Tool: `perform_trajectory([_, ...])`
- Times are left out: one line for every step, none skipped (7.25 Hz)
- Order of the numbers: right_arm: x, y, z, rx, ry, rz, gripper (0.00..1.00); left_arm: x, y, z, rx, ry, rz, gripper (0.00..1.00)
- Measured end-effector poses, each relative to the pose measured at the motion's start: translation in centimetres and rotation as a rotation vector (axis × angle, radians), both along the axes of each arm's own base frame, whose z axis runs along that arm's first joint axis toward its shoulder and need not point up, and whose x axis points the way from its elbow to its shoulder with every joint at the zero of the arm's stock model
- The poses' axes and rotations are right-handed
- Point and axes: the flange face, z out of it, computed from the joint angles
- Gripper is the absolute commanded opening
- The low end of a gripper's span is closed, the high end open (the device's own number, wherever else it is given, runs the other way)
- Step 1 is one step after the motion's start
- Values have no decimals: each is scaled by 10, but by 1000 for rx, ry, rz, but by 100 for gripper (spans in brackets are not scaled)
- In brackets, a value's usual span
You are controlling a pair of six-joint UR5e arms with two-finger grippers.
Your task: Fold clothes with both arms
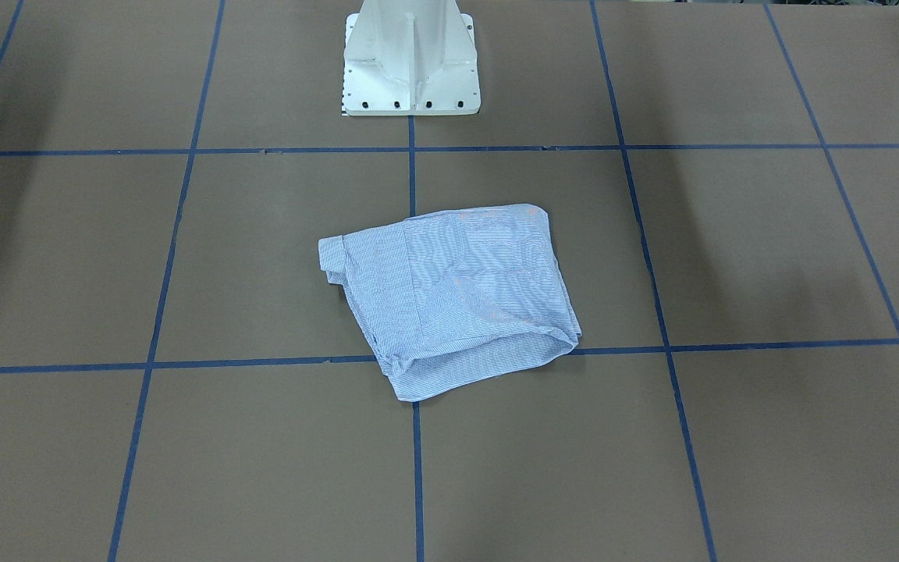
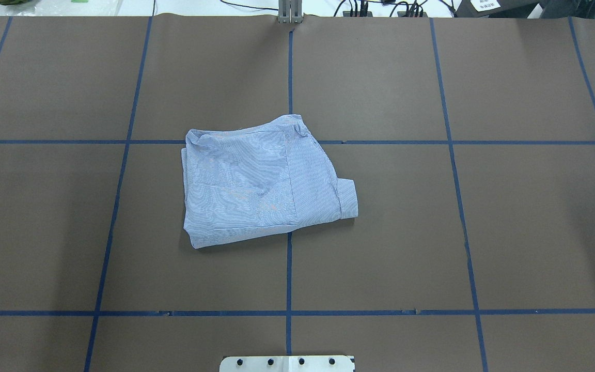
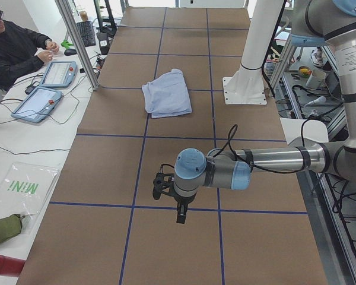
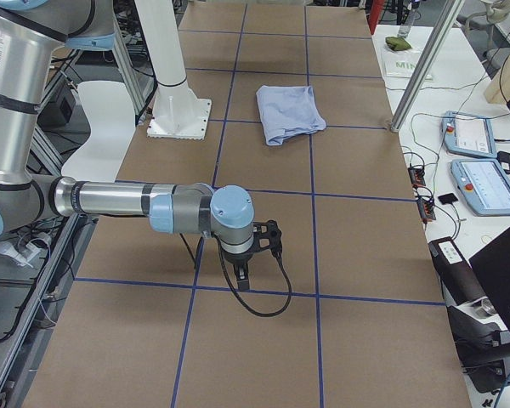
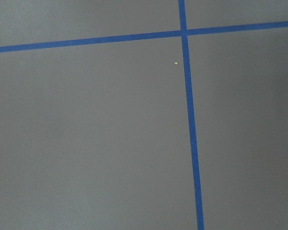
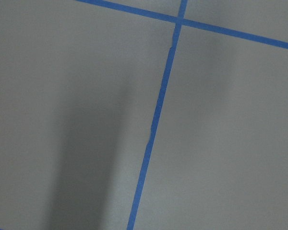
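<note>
Checking the jaws first: the left gripper (image 3: pixel 181 218) shows only in a side view, pointing down over the table (image 3: pixel 107 178). Whether its jaws are spread or pressed together cannot be told. The same holds for the right gripper (image 4: pixel 242 286), which also points down and is seen only from the side. Neither holds anything that can be made out. Both wrist views show only brown surface crossed by blue tape (image 5: pixel 189 120).

The left arm (image 3: pixel 267 160) and right arm (image 4: pixel 110 200) each reach out level over opposite ends of the table, well apart from the shirt (image 2: pixel 261 181).

The shirt lies folded into a rough rectangle at mid-table, in front of the pedestal (image 1: pixel 410 62). It covers a tape crossing, and a cuff (image 2: pixel 348 199) juts out on one side.

A person (image 3: pixel 12 50) sits at a side desk.
</note>
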Motion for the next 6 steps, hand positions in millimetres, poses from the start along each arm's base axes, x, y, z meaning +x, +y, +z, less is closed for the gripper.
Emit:
perform_trajectory([0, 0, 1, -1, -2, 0, 100, 0, 0, -1, 2, 0, 1, 100])
perform_trajectory([0, 1, 1, -2, -2, -1, 100, 0, -1, -2, 8, 0, 1, 100])
perform_trajectory([0, 1, 2, -3, -3, -1, 100, 0, -3, -5, 16, -1, 1, 100])
perform_trajectory([0, 2, 2, -3, -3, -2, 100, 0, -4, -7, 20, -1, 1, 100])
perform_trajectory([0, 3, 3, -4, -3, -3, 100, 0, -4, -8, 23, -1, 1, 100])
perform_trajectory([0, 6, 5, -9, -3, -4, 100, 0, -4, -8, 25, -1, 1, 100])
